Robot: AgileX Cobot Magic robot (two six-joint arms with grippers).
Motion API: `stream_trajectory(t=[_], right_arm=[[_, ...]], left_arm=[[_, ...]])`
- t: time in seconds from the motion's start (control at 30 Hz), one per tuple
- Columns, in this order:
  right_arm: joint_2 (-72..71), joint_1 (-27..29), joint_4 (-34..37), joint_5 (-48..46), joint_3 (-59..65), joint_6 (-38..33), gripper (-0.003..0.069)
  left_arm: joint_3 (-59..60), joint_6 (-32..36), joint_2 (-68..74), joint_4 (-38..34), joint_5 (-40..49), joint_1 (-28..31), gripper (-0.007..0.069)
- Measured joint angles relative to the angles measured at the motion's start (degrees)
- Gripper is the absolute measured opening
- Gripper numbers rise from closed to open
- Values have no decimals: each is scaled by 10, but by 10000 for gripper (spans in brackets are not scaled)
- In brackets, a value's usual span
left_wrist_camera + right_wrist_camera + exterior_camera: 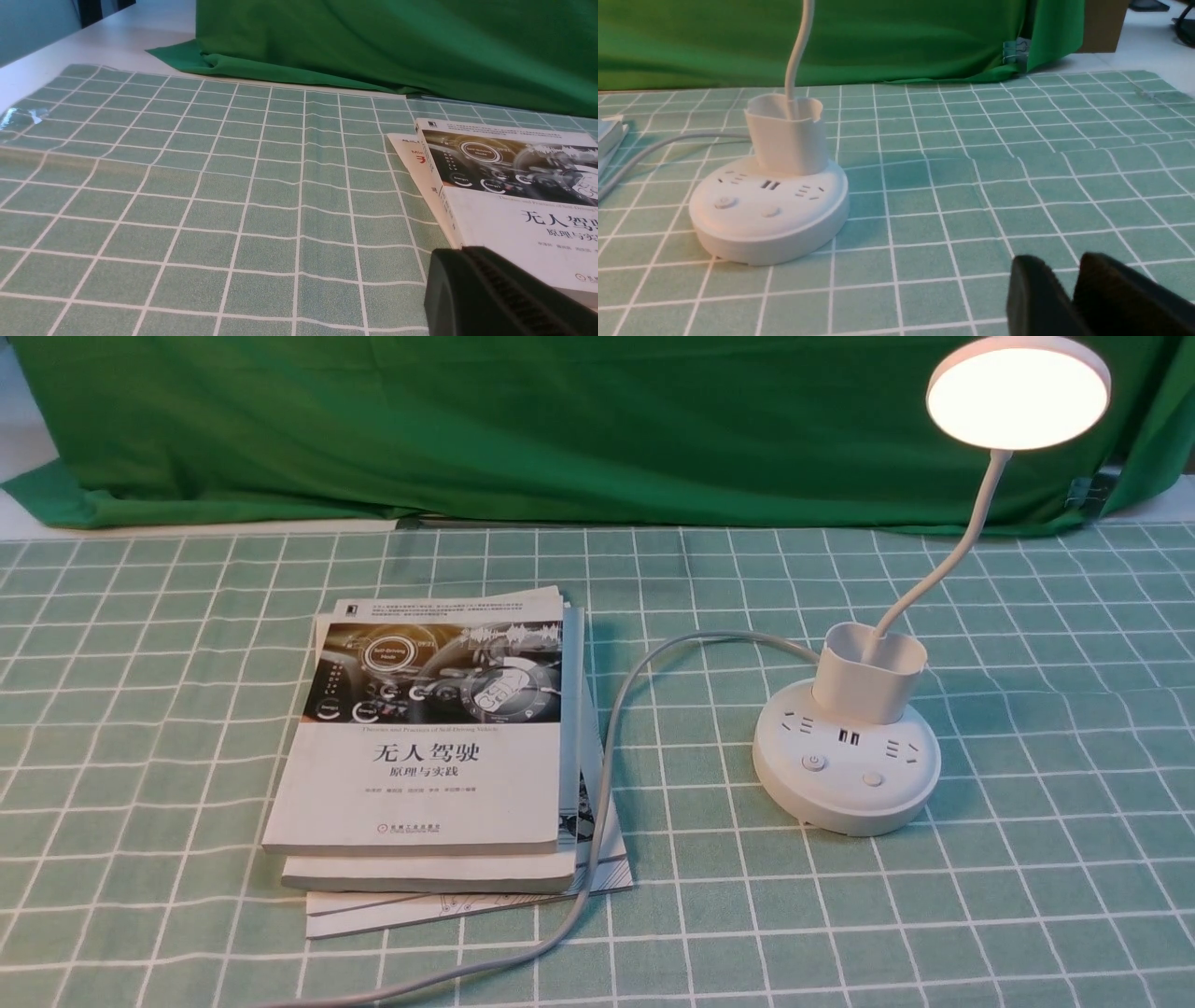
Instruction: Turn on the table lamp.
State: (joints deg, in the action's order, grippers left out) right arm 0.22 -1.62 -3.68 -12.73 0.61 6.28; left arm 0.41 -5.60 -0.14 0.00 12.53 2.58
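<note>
The white table lamp stands at the right of the checked cloth, and its flat round head [1018,394] glows warm white. A thin neck runs down into the cup-shaped holder [868,672] on the round base [845,803], which carries two buttons [814,763]. Its grey cord [597,803] trails towards the front edge. The right wrist view shows the base [768,224] well away from my right gripper [1062,261], whose fingertips stand a little apart with nothing between them. My left gripper [462,254] hovers by the books' corner, fingers together. Neither gripper shows in the front view.
A stack of books [429,747] lies left of the lamp, with the cord running along its right side. A green cloth backdrop [560,420] closes off the back of the table. A piece of clear tape holds it near the far right.
</note>
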Motion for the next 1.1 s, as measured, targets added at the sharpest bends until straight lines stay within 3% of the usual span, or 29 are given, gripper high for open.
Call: stream_trajectory(t=[1.1], right_arm=[[0, 0, 0, 0, 0, 1, 237]], left_arm=[[0, 0, 0, 0, -2, 0, 21]])
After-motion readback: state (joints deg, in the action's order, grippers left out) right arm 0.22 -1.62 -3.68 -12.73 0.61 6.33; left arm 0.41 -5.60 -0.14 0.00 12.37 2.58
